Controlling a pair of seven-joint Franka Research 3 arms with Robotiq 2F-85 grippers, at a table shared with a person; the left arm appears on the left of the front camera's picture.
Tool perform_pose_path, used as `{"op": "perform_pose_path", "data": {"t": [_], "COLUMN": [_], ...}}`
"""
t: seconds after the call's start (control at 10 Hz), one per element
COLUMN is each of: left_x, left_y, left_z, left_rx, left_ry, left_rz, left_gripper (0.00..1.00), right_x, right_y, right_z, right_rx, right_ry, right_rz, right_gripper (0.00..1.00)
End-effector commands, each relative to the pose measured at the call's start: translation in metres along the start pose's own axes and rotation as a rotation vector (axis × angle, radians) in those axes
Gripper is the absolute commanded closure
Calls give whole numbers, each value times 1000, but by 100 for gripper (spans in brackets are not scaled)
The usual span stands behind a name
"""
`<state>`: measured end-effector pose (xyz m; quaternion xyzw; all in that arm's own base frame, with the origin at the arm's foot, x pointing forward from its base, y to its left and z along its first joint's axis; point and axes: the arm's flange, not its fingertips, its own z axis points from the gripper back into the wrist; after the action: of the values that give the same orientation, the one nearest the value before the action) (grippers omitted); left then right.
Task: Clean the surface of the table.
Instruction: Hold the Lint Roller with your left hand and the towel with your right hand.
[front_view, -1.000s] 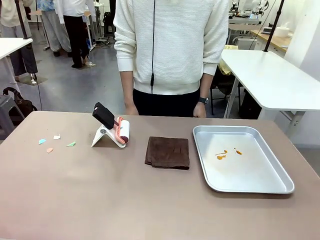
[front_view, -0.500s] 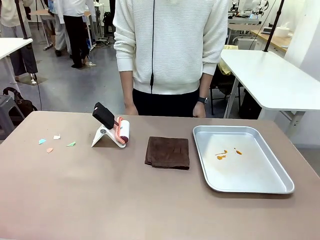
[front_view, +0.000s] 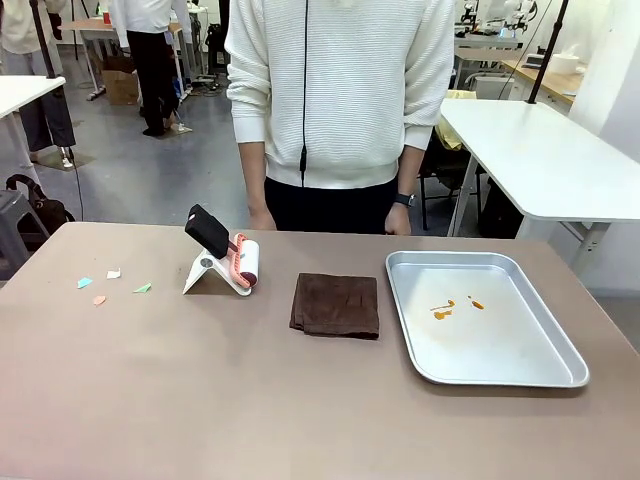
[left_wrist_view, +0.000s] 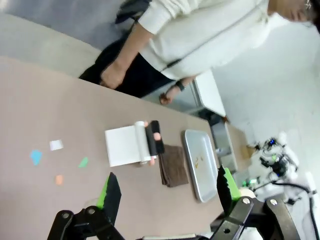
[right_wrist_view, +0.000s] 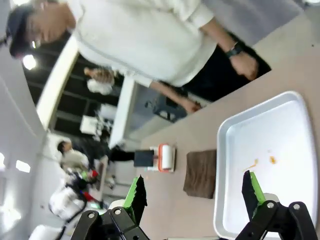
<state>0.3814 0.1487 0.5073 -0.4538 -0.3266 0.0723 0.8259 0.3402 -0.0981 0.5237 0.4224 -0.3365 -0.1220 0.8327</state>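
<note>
Across the front view the brownish table (front_view: 200, 400) takes up pretty much the whole lower half, and it's got stuff on it. Over toward the robot's left there's a little scatter of paper scraps (front_view: 143, 288) — blue, white, orange and green bits, lying loose and near each other. Just beside those, closer to the middle, a lint roller (front_view: 243, 262) with a black handle leans on a small white stand. Next along is a dark brown cloth (front_view: 336, 305), folded flat, sitting between the roller and a silver tray (front_view: 500, 345). The tray has a few orange smears (front_view: 445, 308) on its floor, toward the far end.

A person in a white sweater (front_view: 340, 100) stands at the far edge, both arms hanging down, hands right at the table's edge but I can't tell if they touch it.

From the left wrist camera, the left gripper (left_wrist_view: 167, 192) is up above the table with its green-padded fingers spread wide and nothing between them. Same deal in the right wrist view — the right gripper (right_wrist_view: 194, 195) hangs over the tray end, fingers wide apart, holding nothing.
</note>
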Motion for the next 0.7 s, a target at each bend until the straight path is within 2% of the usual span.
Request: {"op": "perform_pose_path", "data": {"t": [0.0, 0.1, 0.3, 0.4, 0.6], "left_x": [-4, -9, -18, -25, -42], "left_y": [-19, -30, -46, -51, -60], "left_z": [-31, -51, -90, -107, -146], "left_rx": [66, 77, 161, 157, 181], "left_ry": [81, 112, 149, 194, 292], "left_rz": [-80, -112, -145, -160, -200], "left_gripper": [0, 0, 0, 0, 0], "right_x": [-81, -95, -132, -151, -179], "right_y": [49, 76, 115, 125, 128], "right_z": [-70, -101, -163, -192, -247], "right_rx": [-91, -106, -152, -172, -242], "right_ry": [48, 88, 183, 235, 363], "right_rz": [-2, -3, 93, 127, 112], "right_gripper": [0, 0, 0, 0, 0]}}
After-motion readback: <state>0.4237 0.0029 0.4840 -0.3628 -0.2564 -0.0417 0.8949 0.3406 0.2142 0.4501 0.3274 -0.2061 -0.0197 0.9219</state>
